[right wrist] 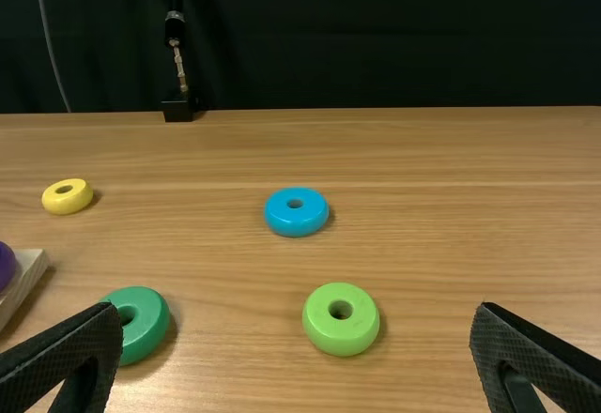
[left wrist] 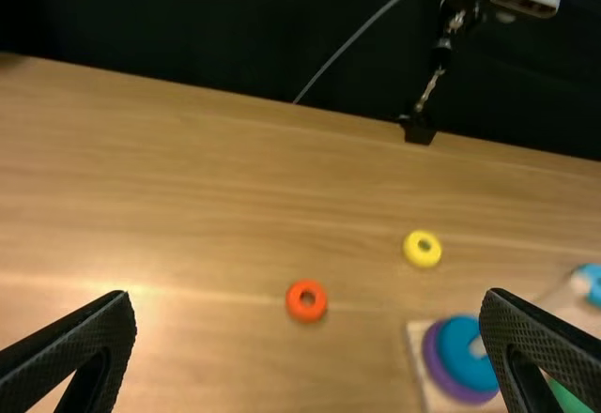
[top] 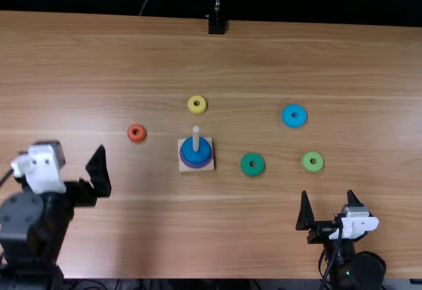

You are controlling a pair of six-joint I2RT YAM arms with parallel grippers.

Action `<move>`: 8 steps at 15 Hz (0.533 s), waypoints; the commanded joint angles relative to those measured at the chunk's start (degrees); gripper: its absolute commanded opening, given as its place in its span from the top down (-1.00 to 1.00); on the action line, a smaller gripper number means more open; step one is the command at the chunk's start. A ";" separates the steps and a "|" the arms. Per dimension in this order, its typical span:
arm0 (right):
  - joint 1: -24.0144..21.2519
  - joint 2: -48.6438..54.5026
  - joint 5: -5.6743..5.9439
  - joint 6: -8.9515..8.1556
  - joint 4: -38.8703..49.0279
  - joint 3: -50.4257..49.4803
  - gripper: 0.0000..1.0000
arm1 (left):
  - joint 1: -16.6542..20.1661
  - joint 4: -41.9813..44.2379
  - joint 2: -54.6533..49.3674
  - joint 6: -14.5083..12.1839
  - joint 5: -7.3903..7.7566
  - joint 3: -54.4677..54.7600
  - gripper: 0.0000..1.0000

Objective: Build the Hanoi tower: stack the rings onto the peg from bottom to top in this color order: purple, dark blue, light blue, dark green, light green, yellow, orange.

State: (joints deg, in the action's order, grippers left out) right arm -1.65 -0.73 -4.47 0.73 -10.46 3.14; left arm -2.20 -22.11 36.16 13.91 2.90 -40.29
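In the top view, the purple ring (top: pixel 195 165) and the dark blue ring (top: pixel 192 151) are on the peg (top: pixel 196 134) of the square base (top: pixel 207 167), so the step in hand should be the third ring, light blue. The light blue ring (top: pixel 294 115) lies loose on the table (top: pixel 132 224), right of the base and beyond the light green ring (top: pixel 312 162) and dark green ring (top: pixel 252 164). The yellow ring (top: pixel 197 104) lies past the base, the orange ring (top: pixel 136 132) to its left. In the left wrist view, the left arm's jaws stand wide apart with nothing between them, the orange ring farther off on the table. In the right wrist view, the right arm's jaws are likewise apart and empty; the light blue ring lies flat beyond the light green one. The next move probably calls for the right arm to pass over the green rings, grip the light blue one and centre its hole above the peg.
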 commanded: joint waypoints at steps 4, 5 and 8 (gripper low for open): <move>-0.37 0.73 -0.80 -0.31 -4.69 -2.43 -1.00 | -1.06 6.39 -23.33 -5.58 -2.90 23.15 -1.00; -0.37 0.73 -0.80 -0.42 -4.69 -2.43 -1.00 | -1.06 6.08 -26.14 -5.47 -6.48 25.62 -1.00; -0.37 0.73 -0.80 -0.31 -4.69 -2.43 -1.00 | -0.79 6.29 -31.86 -5.47 -8.17 31.33 -1.00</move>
State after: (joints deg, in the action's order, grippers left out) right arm -1.67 -0.73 -4.47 0.73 -10.44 3.14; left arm -3.01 -16.29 5.41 9.15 -3.95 -9.74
